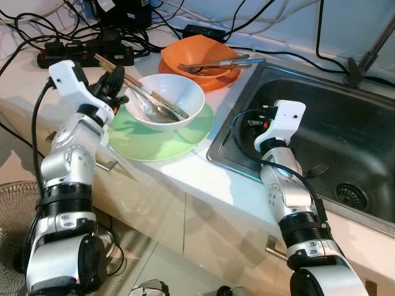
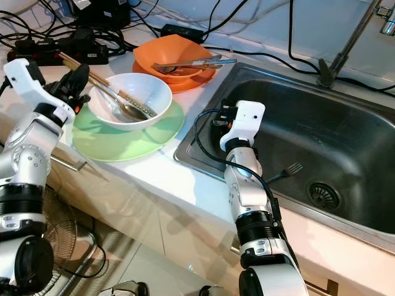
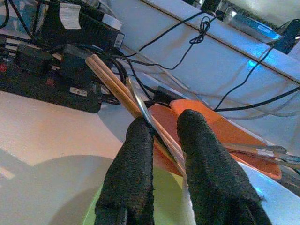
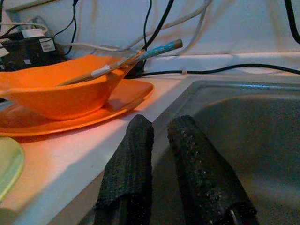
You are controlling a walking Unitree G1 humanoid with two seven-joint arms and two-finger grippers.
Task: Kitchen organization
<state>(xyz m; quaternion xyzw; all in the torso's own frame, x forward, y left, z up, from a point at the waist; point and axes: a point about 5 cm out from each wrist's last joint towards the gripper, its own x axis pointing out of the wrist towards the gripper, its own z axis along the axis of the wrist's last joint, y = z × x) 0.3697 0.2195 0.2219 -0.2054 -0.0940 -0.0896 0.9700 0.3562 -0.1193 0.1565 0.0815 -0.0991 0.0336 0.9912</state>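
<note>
A white bowl (image 1: 179,92) stands on a green plate (image 1: 154,145) on the counter, holding a metal spoon (image 1: 163,111) and wooden chopsticks (image 3: 112,82) that stick out over its far-left rim. My left gripper (image 3: 164,124) sits at that rim, slightly open by the chopsticks, with the spoon's thin handle against one finger. Behind it an orange bowl (image 1: 197,49) rests on an orange plate (image 1: 216,80) with cutlery (image 1: 216,63) laid across. My right gripper (image 4: 159,126) hangs shut and holding nothing just inside the steel sink's (image 1: 327,129) left wall.
A fork (image 1: 318,168) lies in the sink near the drain (image 1: 352,194). A faucet (image 1: 364,61) rises at the back right. A black power strip (image 1: 80,52) and tangled cables crowd the counter's back. A fan (image 1: 12,203) stands on the floor, left.
</note>
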